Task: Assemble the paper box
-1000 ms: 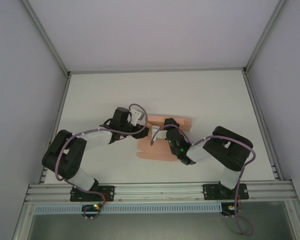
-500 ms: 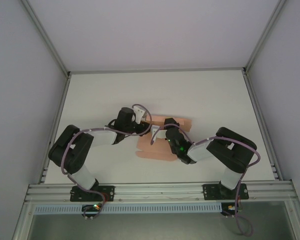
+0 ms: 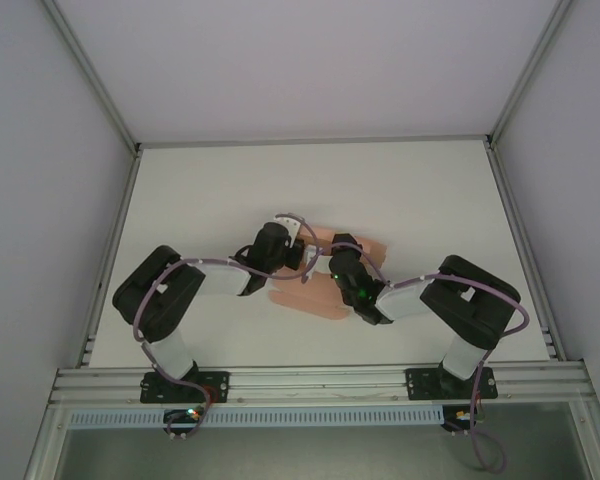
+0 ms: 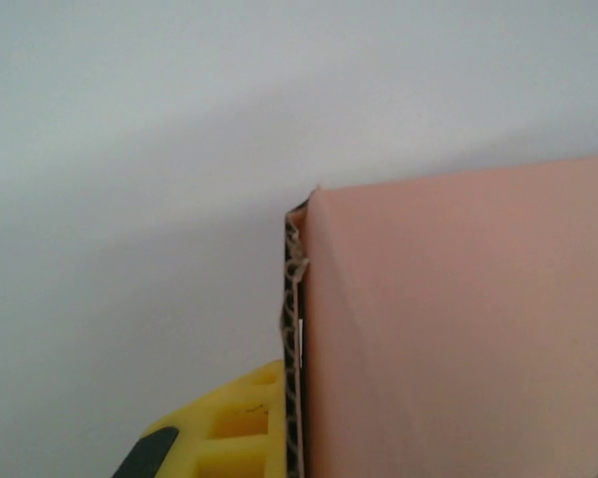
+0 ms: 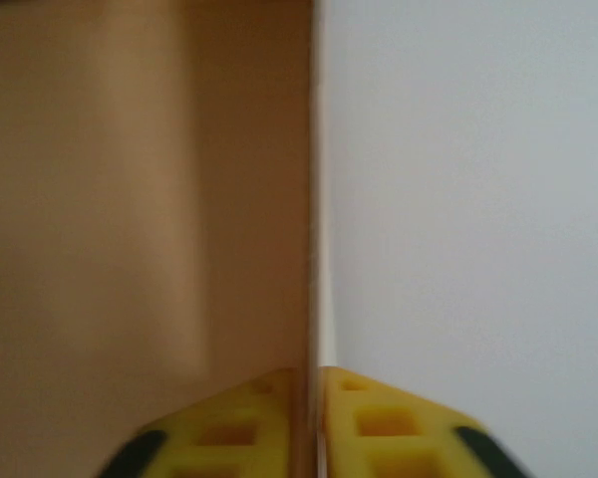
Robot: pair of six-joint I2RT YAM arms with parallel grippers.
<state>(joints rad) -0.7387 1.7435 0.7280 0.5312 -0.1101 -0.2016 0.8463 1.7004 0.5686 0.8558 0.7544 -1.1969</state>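
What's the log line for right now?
paper box: not yet assembled | left gripper: shut on box edge | right gripper: opening at box edge

The middle of the tabletop (image 3: 400,190) is occupied by the paper box (image 3: 305,298) (a pink card sheet, partly lifted). The left pincer (image 3: 300,250) and right pincer (image 5: 315,388) are met over it from either side, so no passage is offered between them. Approach from the near edge is barred by the left arm (image 3: 180,285), the right arm (image 3: 450,300) and the aluminium rail (image 3: 320,380). The far half is unobstructed and both side strips are partly blocked by the arms, all bounded by the enclosure walls (image 3: 40,200).
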